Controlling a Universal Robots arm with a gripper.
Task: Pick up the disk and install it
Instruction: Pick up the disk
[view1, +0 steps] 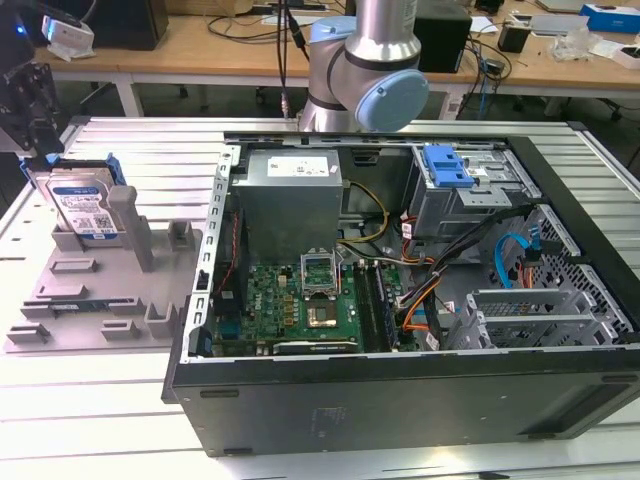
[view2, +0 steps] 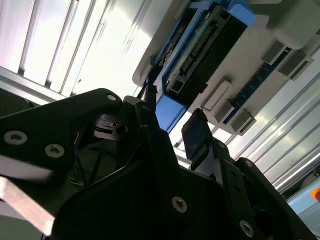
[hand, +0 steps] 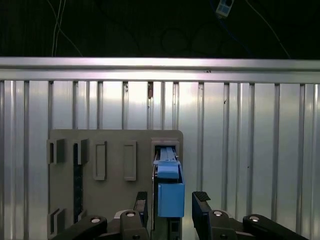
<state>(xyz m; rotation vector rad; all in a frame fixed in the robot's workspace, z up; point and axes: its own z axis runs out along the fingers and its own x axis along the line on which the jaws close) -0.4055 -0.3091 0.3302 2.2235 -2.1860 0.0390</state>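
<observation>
While the disk (view1: 85, 205) is standing on edge in a gray holder (view1: 110, 290) on the tabletop (view1: 90, 400) at the upper left of the exterior view, the gripper (view1: 38, 140) is hovering just above it, its fingers (hand: 201, 206) sitting wide apart on either side of the blue frame (hand: 170, 192).

Arm (view1: 385, 25): yours is a silver tube with grey joints.
Joint cap (view1: 392, 100): round, light blue.
Gripper (hand: 171, 197): matte black links, blocky fingers (hand: 201, 207).
Screws (view2: 179, 202): you can see silver heads along the black links.
</observation>
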